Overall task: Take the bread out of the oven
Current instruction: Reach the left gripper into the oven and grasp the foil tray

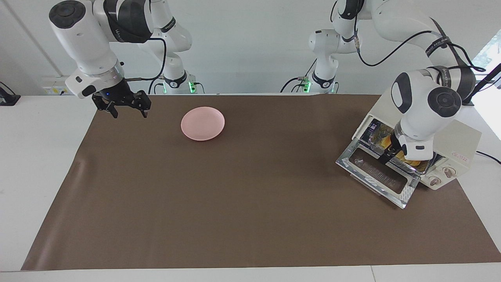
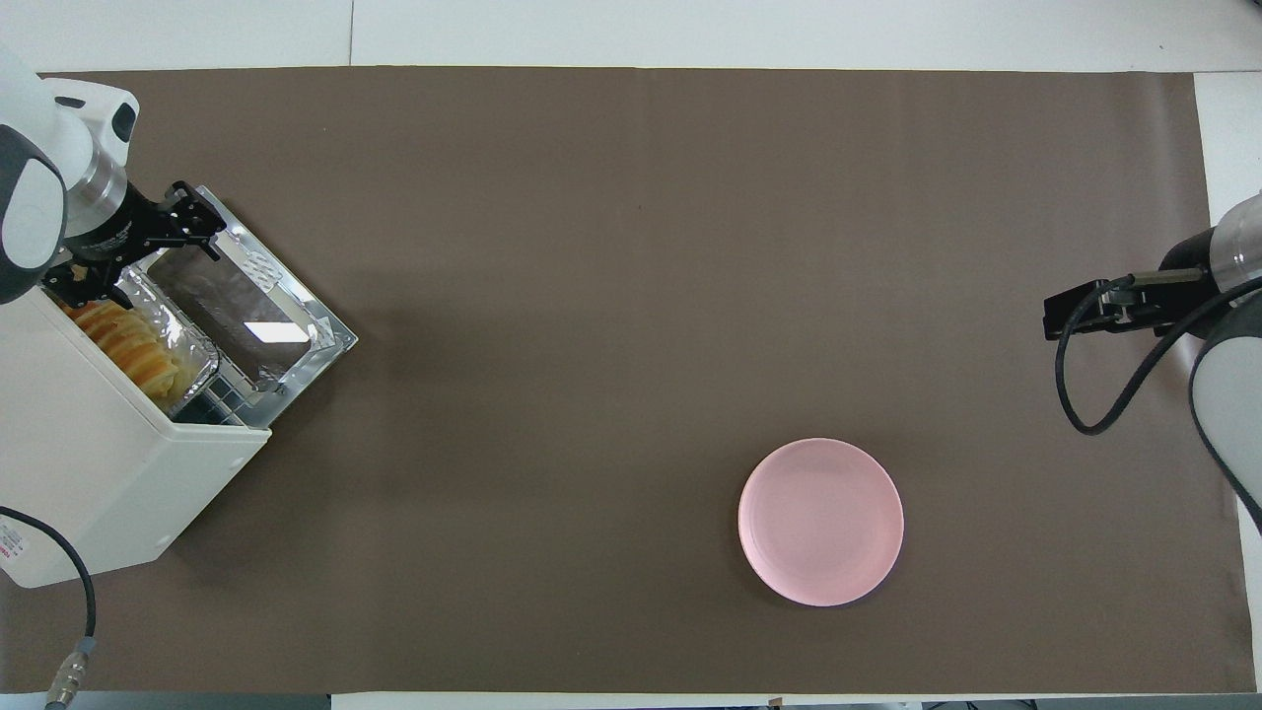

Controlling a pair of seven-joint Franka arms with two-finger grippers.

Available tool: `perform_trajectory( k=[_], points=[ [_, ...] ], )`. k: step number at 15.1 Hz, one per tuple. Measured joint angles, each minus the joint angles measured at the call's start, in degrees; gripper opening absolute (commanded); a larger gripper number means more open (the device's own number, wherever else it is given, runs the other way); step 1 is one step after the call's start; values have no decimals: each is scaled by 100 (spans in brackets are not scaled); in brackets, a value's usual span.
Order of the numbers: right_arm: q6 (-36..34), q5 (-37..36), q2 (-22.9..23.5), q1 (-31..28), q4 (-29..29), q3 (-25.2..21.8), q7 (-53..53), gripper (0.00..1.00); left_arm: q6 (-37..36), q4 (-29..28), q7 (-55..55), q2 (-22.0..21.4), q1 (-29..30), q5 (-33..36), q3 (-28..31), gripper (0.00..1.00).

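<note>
my left gripper (image 2: 133,258) hung with its fingers spread wide and holding nothing, just over the open front of the oven (image 2: 89,463) at my left arm's end of the table. the bread (image 2: 128,345) lay right under it in the foil tray (image 2: 192,360) on the rack, its long way running along the oven's mouth, side to side, one end under my fingers. my right gripper (image 1: 124,106) waited, open and empty, over the mat's edge at the right arm's end, near the pink plate (image 1: 202,123) and well apart from the bread.

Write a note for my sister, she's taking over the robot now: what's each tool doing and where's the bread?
Left tool: open, down at the oven's open door, over one end of the foil tray.
Right tool: open, holding nothing, waiting over the mat's edge.
Bread: in the tray inside the oven.
Pink plate: bare.
Done: door opened.
Left: grab the bread, lift it out.
</note>
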Motion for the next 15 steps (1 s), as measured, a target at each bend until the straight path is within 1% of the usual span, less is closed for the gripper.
perform_trajectory(
  k=[3, 7, 8, 9, 10, 11, 15],
  points=[
    [0, 0, 0, 0, 0, 0, 0, 100, 353, -313, -82, -6, 32, 19, 23, 100],
    [0, 0, 0, 0, 0, 0, 0, 100, 872, -888, -217, -68, 82, 20, 32, 100],
    [0, 0, 0, 0, 0, 0, 0, 100, 970, -995, -262, -78, 85, 20, 33, 84],
    [0, 0, 0, 0, 0, 0, 0, 100, 1064, -1077, -315, -82, 86, 20, 32, 56],
    [0, 0, 0, 0, 0, 0, 0, 100, 1123, -1131, -347, -82, 91, 20, 33, 25],
    [0, 0, 0, 0, 0, 0, 0, 100, 1146, -1165, -356, -82, 104, 20, 33, 0],
    [0, 0, 0, 0, 0, 0, 0, 100, 1170, -1178, -221, -102, 189, 26, 36, 0]
  ],
)
